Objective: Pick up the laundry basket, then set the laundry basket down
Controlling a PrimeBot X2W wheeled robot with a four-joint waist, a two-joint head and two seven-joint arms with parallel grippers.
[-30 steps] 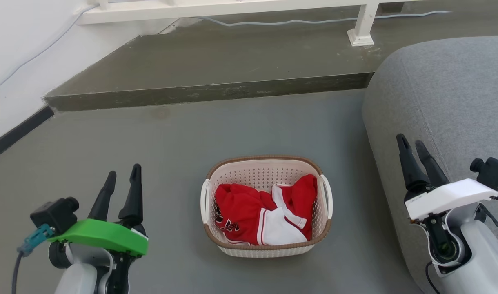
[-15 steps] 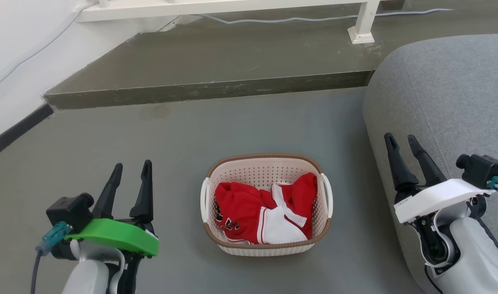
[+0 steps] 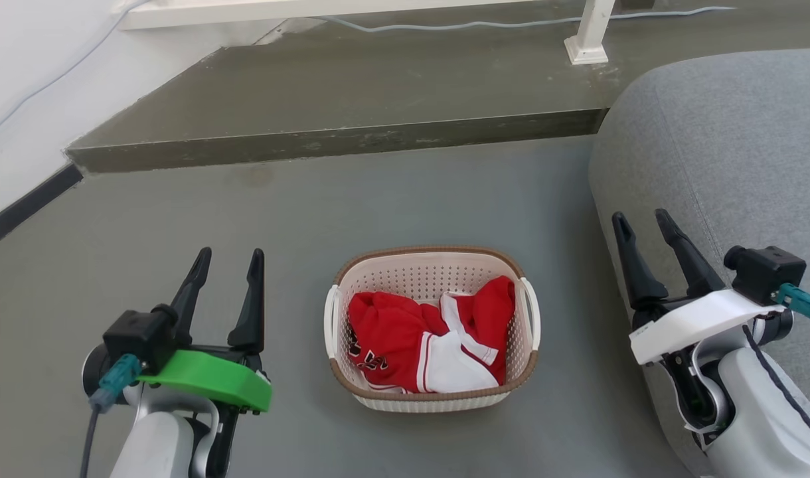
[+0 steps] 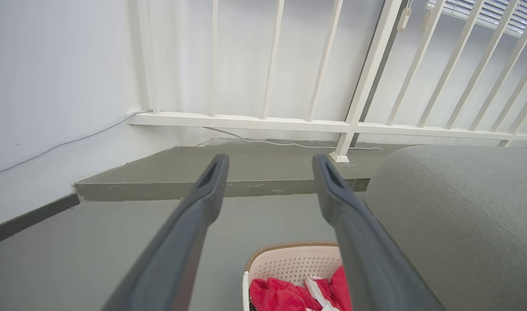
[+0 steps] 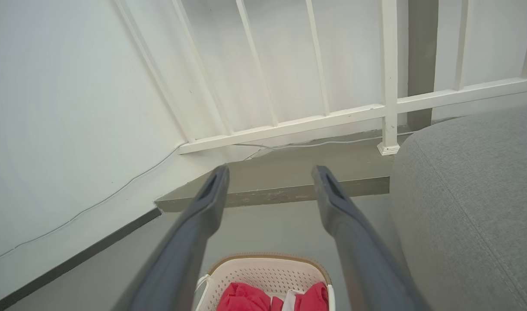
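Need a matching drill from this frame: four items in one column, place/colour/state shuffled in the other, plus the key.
1. laundry basket
2. left gripper
3. right gripper
4. red-and-white clothes

A. open, white wrist cover, by the grey sofa
B. on the floor, between the two arms
C. inside the basket
D. open, green wrist cover

Pairs: 1-B, 2-D, 3-A, 4-C.

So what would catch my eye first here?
Probably the bright red and white clothes heaped in the laundry basket on the floor, mid-picture. Either side, not touching it, the left gripper and right gripper stand open, with a grey sofa at the right.
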